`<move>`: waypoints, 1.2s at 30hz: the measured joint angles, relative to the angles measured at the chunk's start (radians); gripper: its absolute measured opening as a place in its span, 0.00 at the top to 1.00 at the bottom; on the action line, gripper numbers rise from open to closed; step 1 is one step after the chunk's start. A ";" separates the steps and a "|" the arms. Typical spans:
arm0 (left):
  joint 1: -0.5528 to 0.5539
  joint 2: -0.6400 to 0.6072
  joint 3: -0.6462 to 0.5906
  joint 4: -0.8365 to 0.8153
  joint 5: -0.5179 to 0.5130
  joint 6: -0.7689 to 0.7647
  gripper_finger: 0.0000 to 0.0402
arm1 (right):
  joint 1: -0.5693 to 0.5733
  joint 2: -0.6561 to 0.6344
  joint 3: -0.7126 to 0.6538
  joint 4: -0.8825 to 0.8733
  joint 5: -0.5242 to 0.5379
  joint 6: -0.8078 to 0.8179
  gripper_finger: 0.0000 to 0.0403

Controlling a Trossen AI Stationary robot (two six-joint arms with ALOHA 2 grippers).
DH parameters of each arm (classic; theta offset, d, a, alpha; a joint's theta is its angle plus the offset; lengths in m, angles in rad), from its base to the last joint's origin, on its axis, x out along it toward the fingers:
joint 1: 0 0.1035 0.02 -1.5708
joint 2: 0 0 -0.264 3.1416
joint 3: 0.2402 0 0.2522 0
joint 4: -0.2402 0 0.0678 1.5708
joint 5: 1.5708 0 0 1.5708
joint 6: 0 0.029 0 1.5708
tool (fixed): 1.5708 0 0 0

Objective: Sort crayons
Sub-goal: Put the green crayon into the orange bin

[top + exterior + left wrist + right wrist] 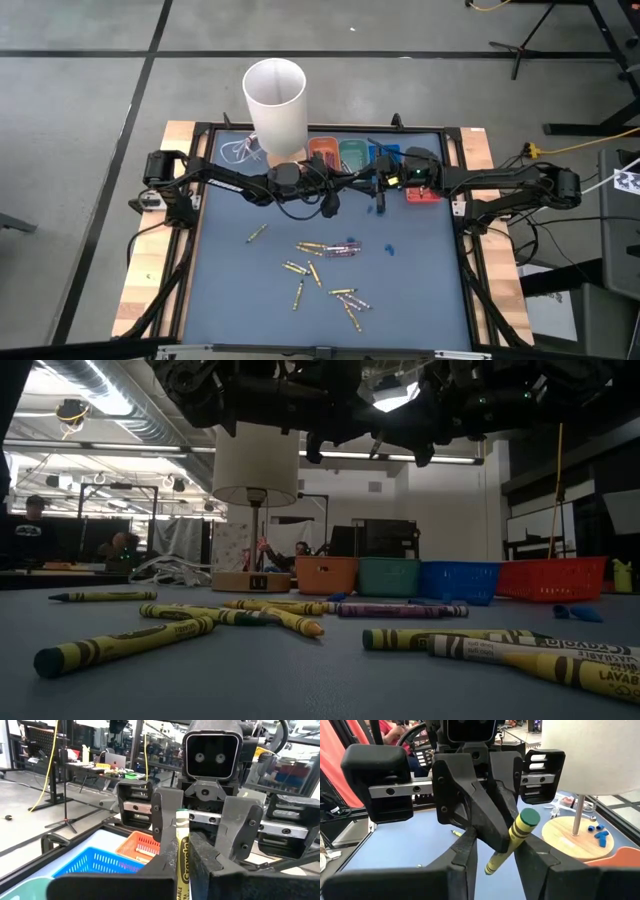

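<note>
Crayon [512,841] (yellow) between left hand [487,827] fingers, right hand [207,827] facing

We see a white lamp [275,95] on its round wooden base [575,839], a row of orange [327,574], green [389,576], blue [458,581] and red baskets [551,578], and small blue bits [388,247] on the table [420,290].

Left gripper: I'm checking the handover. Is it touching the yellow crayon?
Touching. The left wrist view shows the crayon pinched between the left gripper's two fingers, with no gap on either side.
</note>
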 joint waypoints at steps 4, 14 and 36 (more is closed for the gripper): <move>0.000 0.000 0.001 -0.002 0.002 -0.001 0.98 | 0.000 0.000 0.002 -0.027 -0.004 -0.001 0.74; 0.000 0.002 0.001 -0.004 0.002 -0.003 0.98 | 0.000 0.000 0.003 -0.046 -0.005 -0.003 0.74; 0.001 0.000 0.007 -0.031 0.012 -0.003 0.98 | 0.002 -0.042 0.000 -0.050 0.009 0.001 0.73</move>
